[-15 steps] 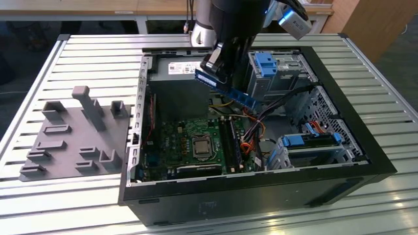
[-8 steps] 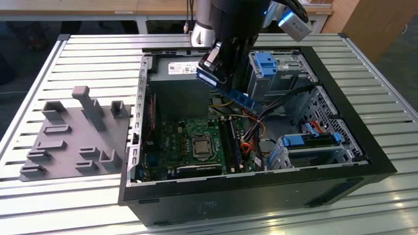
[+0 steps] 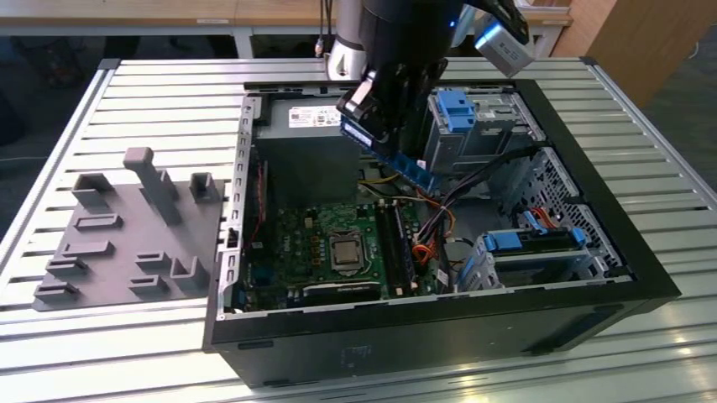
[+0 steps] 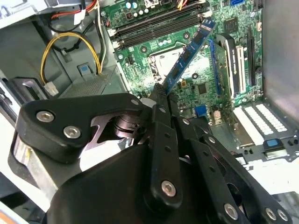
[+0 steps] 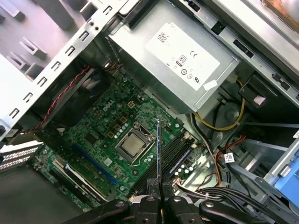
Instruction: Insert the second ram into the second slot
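My gripper (image 3: 379,107) is shut on the second ram (image 3: 389,154), a long dark-blue stick that it holds tilted above the open computer case (image 3: 448,323). In the second wrist view the ram (image 4: 188,52) sticks out from the shut fingertips (image 4: 161,99) over the green motherboard (image 4: 205,79). The first wrist view shows the ram (image 5: 159,149) edge-on as a thin line rising from the gripper (image 5: 159,186). The dark memory slots (image 3: 395,243) lie beside the processor socket (image 3: 345,249), below the ram and apart from it. The slots (image 5: 174,156) (image 4: 156,24) appear in both wrist views.
A grey power supply (image 5: 182,51) sits at the case's far end. Drive cages with blue clips (image 3: 459,109) and loose cables (image 3: 454,197) fill the exterior view's right of the case. A grey holder fixture (image 3: 123,239) stands on the ribbed table at the exterior view's left.
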Controlling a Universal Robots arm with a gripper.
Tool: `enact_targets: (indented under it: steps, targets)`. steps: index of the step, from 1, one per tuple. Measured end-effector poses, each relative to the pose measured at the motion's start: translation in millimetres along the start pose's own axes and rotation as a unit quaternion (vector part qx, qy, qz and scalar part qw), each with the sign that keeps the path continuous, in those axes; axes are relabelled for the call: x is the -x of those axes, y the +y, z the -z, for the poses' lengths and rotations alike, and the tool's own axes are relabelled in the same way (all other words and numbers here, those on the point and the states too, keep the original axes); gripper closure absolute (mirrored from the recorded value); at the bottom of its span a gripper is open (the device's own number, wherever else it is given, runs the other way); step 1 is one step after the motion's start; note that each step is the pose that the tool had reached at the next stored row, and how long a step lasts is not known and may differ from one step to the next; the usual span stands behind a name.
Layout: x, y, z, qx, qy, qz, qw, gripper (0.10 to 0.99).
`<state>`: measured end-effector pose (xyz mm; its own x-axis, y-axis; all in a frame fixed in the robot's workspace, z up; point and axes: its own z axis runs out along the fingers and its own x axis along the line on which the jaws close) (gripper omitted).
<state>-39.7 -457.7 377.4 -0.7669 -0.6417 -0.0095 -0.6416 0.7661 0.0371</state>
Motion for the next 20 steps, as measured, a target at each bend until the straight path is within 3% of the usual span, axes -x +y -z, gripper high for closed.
enact_targets:
  steps: [11,16,20]
  targets:
    - [0.0,0.0,-0.4,-0.0006,-0.0023,-0.062,0.9981,0.949]
    - [0.0,0.0,-0.5,-0.0009,-0.0033,-0.09,0.996,0.949]
    - [0.0,0.0,-0.6,-0.0011,-0.0042,-0.115,0.9934,0.949]
